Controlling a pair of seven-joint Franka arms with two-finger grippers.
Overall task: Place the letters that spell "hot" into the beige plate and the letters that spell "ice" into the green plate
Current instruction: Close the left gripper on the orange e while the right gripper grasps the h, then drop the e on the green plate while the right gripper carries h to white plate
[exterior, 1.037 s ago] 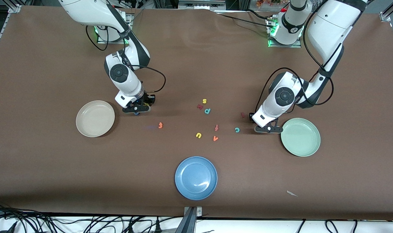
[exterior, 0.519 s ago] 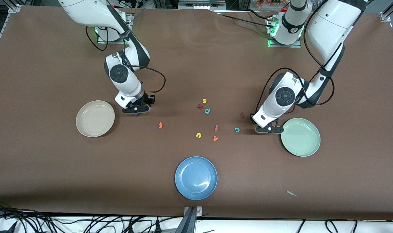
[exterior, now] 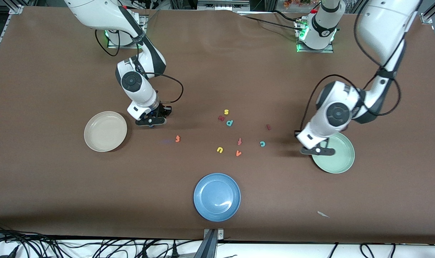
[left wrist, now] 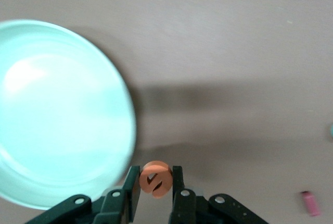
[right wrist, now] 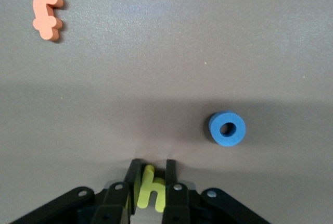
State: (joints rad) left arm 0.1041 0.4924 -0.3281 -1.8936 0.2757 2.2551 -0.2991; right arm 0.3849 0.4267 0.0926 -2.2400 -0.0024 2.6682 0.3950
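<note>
All three plates were w/o letters: left gripper [left wrist: 155,193], over rim of round mint-green plate [exterior: 341,163], clamped orange foam e [left wrist: 155,179]; right gripper [right wrist: 151,185], near round beige plate [exterior: 105,131], pinched yellow foam h [right wrist: 151,193]; blue foam ring o [right wrist: 227,128], t, i, c lay on table.

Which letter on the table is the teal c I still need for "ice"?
Start at the green plate toward the left arm's end of the table. Go toward the table's middle, past the left hand at the plate's rim, to the first letter, the teal c. The other teal letter, the p, has a stem and lies farther from the front camera.
</note>
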